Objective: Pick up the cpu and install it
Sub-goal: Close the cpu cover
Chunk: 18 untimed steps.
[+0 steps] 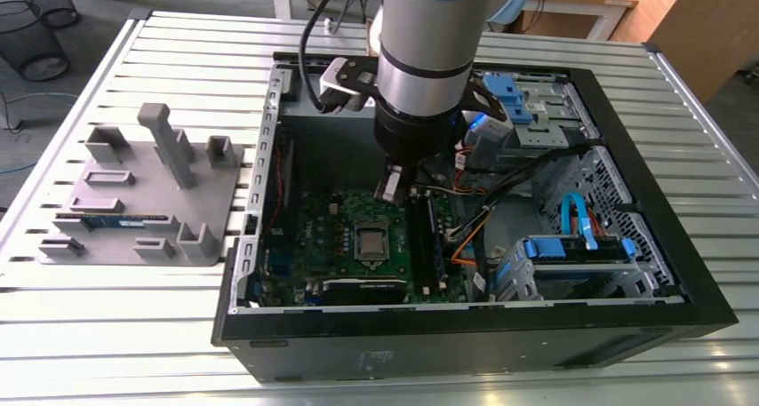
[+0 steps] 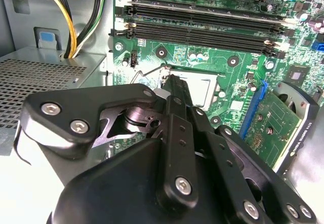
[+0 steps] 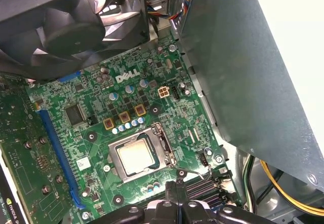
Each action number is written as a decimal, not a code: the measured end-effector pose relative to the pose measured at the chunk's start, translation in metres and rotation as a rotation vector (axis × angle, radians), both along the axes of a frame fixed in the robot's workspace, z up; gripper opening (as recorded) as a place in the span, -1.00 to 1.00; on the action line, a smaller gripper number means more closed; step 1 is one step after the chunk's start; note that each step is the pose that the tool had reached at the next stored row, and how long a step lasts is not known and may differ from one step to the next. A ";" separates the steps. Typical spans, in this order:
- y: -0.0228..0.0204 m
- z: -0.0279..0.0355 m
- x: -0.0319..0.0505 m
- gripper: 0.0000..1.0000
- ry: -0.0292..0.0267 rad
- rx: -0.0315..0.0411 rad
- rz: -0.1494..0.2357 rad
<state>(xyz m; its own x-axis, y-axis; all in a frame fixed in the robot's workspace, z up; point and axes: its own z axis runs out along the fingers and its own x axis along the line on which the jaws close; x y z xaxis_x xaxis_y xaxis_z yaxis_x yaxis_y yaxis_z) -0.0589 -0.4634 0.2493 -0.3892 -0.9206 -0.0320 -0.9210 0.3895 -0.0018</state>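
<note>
The claw (image 1: 389,191) hangs inside the open computer case (image 1: 475,339), raised above the green circuit board (image 1: 318,237). Its two fingers are pressed together, with nothing showing between them. The cpu (image 1: 371,240) is not in the claw. It sits below the fingertips and a little to one side, clear of them, in the socket at the middle of the board. In the first wrist view the cpu (image 3: 135,155) lies just beyond the claw (image 3: 176,186), with a strip of bare board between the two. In the second wrist view the tip of the claw (image 2: 174,79) covers the near edge of the cpu (image 2: 200,88), and the long black memory slots (image 2: 202,21) run across the board on the far side of it. The cpu lies flat with its pale metal top facing up toward the claw. It is square, so neither side is the longer one, and its edges run in line with the metal socket frame (image 3: 163,142) that lies around them. I cannot tell whether that frame is latched. Well off to the side of the claw, outside the case on the slatted table (image 1: 142,335), stands a grey holder (image 1: 142,197).
</note>
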 end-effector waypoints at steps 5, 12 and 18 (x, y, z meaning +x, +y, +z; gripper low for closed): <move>-0.0001 0.0001 0.0000 -0.79 0.0000 -0.0002 0.000; -0.0001 0.0001 0.0000 -0.79 0.0000 -0.0001 0.000; -0.0015 0.0000 -0.0007 -0.79 -0.0002 -0.0001 0.000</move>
